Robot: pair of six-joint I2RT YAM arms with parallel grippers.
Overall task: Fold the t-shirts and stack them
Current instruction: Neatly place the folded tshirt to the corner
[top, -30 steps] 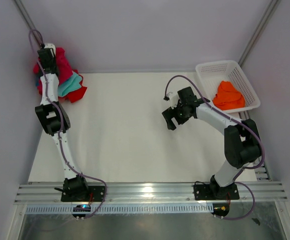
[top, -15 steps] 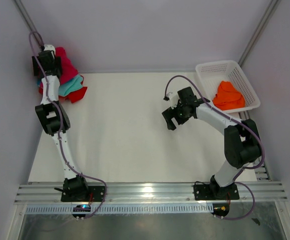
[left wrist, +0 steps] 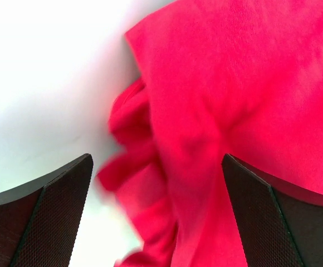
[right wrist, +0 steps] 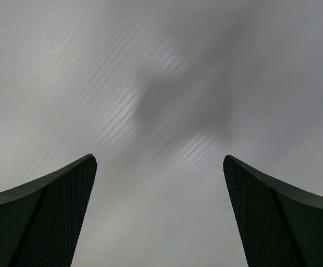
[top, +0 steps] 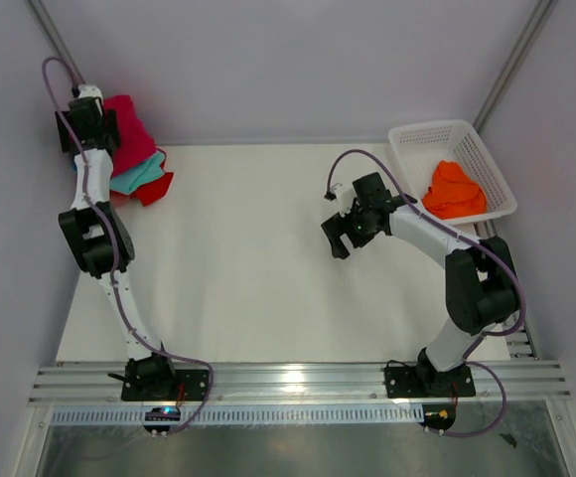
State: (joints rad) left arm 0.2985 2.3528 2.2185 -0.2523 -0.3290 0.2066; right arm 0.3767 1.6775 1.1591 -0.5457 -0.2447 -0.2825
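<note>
A heap of t-shirts lies at the table's far left corner: a crimson one on top, with teal and red cloth showing below it. My left gripper hovers at the heap's left edge, raised, its jaws wide open. In the left wrist view the crimson t-shirt hangs loose and blurred beyond the open left gripper, gripped by neither finger. An orange t-shirt lies in the basket. My right gripper is open over bare table; the right wrist view shows nothing between the fingers of that gripper.
A white lattice basket stands at the far right corner. The white table top stretches between the two arms. Side walls close in on the left and right.
My left gripper has opened and let go of the crimson t-shirt, then moved up and to the left. The heap has settled lower. The right arm has not moved.
</note>
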